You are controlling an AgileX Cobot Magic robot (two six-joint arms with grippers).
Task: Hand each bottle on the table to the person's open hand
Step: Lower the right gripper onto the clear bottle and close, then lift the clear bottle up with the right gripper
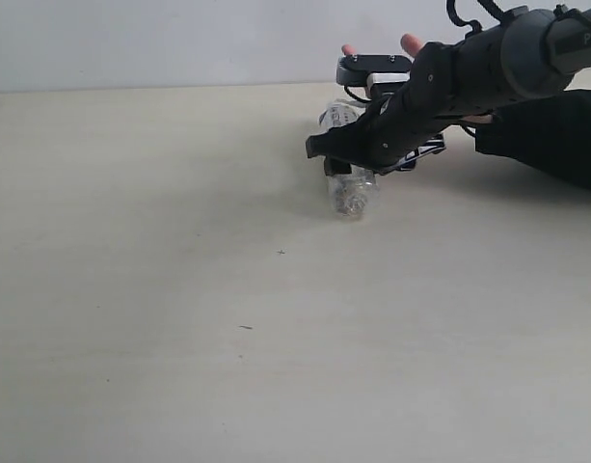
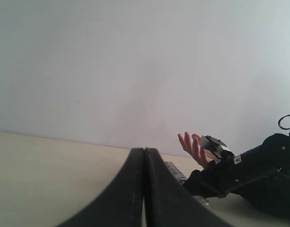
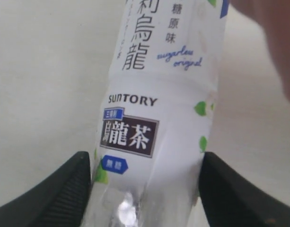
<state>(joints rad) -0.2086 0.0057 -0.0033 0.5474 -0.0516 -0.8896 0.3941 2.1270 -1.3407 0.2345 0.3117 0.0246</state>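
One bottle (image 1: 350,196) lies on its side on the table (image 1: 179,338); it is clear with a white label printed with green leaves (image 3: 154,104). My right gripper (image 1: 348,172) reaches down over its middle, and both fingers (image 3: 64,189) lie against its sides (image 3: 147,189). Just behind the bottle is the person's open hand (image 1: 411,44), palm up on a black sleeve (image 1: 555,135), mostly hidden by my right arm. That hand (image 2: 192,146) and the bottle (image 2: 175,171) also show in the left wrist view. My left gripper (image 2: 145,152) is shut on nothing, away from them.
A pale wall (image 1: 179,39) stands behind the table's far edge. My right arm (image 1: 488,72) crosses over the person's hand and forearm. Skin of the hand (image 3: 277,47) sits close beside the bottle in the right wrist view.
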